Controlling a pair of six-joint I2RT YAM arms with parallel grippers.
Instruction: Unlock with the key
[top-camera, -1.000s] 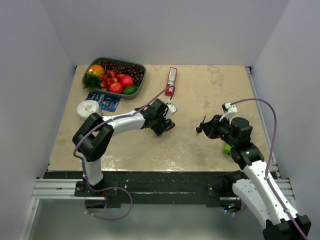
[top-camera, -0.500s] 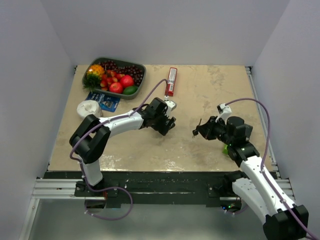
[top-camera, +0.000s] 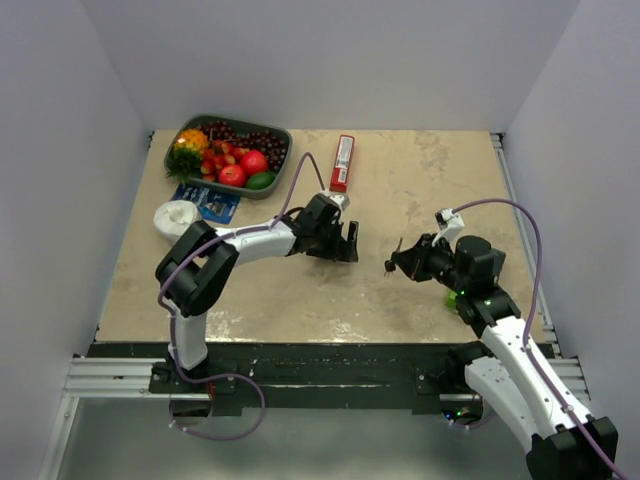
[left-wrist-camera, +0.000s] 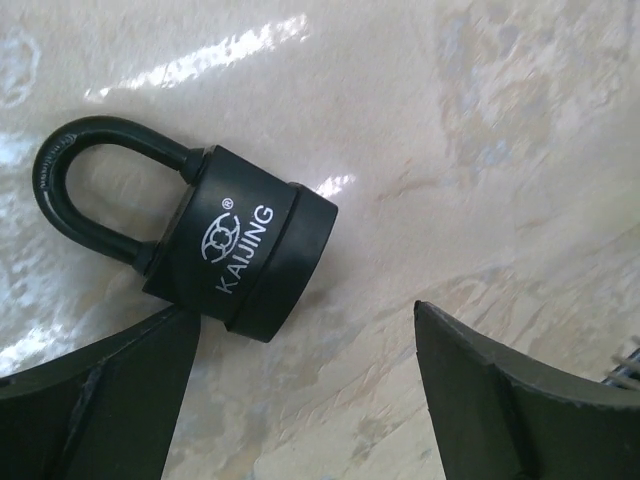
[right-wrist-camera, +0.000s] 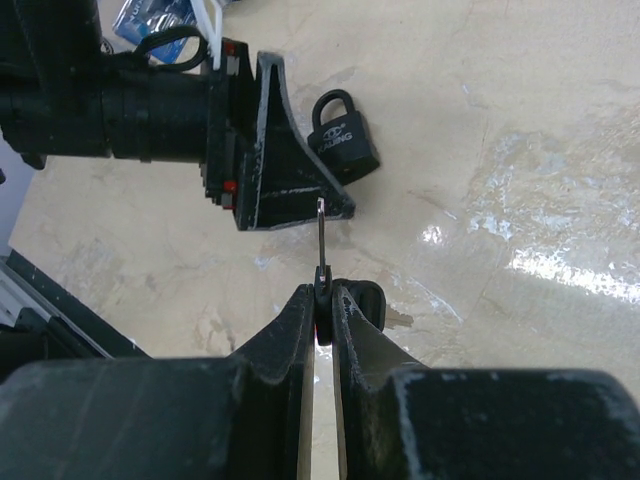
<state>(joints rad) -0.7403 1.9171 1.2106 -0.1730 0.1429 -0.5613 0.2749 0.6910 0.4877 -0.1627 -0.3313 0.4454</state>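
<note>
From above, caught the left gripper (top-camera: 350, 242) spread wide over the mottled beige surface (top-camera: 420, 180). At the left wrist, showed a matte black padlock (left-wrist-camera: 245, 245), shackle curved, lying flat. At the right wrist, found the right gripper (right-wrist-camera: 320, 302) pinching the key (right-wrist-camera: 320, 235) by its black head, slim silver blade jutting ahead.

Beige table (top-camera: 420, 180), black padlock (left-wrist-camera: 250, 245), fruit tray (top-camera: 289, 148), red packet (top-camera: 343, 163)
</note>
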